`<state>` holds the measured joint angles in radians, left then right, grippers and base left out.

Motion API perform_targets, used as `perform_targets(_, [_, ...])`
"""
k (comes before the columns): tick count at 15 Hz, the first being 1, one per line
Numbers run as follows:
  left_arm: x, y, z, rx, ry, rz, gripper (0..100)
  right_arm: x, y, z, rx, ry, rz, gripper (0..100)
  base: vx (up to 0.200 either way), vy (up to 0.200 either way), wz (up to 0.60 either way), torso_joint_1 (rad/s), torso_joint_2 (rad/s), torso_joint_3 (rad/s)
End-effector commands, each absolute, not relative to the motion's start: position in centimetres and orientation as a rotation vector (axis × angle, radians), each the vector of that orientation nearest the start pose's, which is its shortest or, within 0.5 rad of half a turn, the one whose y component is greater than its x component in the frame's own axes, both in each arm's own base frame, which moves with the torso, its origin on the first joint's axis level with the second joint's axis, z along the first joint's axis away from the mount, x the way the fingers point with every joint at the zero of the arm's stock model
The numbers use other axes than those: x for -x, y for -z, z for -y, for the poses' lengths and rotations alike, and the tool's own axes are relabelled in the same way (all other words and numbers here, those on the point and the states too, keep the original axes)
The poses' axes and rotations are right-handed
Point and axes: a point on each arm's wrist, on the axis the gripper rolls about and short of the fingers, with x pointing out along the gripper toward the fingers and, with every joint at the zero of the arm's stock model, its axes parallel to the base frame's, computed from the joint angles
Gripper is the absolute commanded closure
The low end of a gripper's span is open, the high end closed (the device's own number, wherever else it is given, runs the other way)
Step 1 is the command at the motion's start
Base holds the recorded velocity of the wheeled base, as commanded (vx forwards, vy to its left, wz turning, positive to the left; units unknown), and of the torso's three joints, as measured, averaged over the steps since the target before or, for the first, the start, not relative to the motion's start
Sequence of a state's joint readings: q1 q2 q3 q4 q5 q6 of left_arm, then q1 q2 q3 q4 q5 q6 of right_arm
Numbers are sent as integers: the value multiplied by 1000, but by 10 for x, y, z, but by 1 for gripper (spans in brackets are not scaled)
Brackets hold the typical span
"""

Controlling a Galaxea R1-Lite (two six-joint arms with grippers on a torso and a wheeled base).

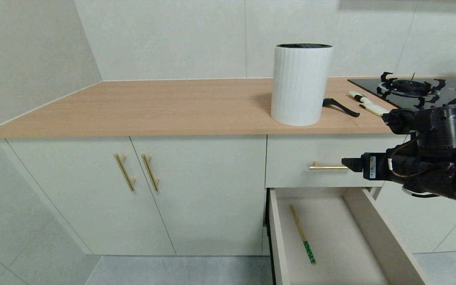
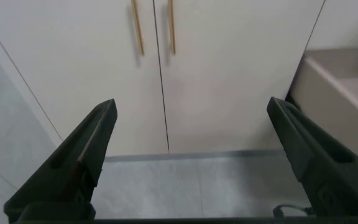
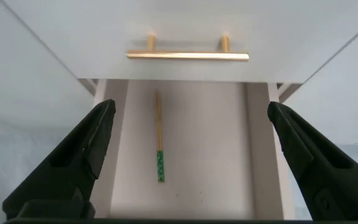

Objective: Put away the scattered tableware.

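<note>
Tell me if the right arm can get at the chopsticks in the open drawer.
Probably yes. The right gripper, open, hangs above the open drawer, and the chopsticks lie alone on its bare floor with nothing over them.

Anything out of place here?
The lower drawer stands open, green-tipped chopsticks lying loose inside. On the counter, a black-handled utensil and two white-handled utensils lie loose between the white holder and the hob. Nothing spilled or damaged.
</note>
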<state>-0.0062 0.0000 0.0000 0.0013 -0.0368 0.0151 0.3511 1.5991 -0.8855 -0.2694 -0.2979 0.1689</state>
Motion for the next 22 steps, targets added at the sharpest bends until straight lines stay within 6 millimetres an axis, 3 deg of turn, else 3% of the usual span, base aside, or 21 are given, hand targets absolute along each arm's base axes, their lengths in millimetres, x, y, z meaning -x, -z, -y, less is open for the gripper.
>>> perform_targets(1, [23,-75,1,-15,43,-3,0,-267,-198,-91,-23,-17,-427,0,0,0,0,173,-466,-295])
perform_targets(19, [23,-75,1,-15,43,-3,0,-273,-192,-89,-19,-5,-446,0,0,0,0,210,-486,-281])
perform_targets(22, [23,-75,1,-15,43,-3,0,-283,-186,-77,19,30,-462,0,0,0,0,45,-96,-49])
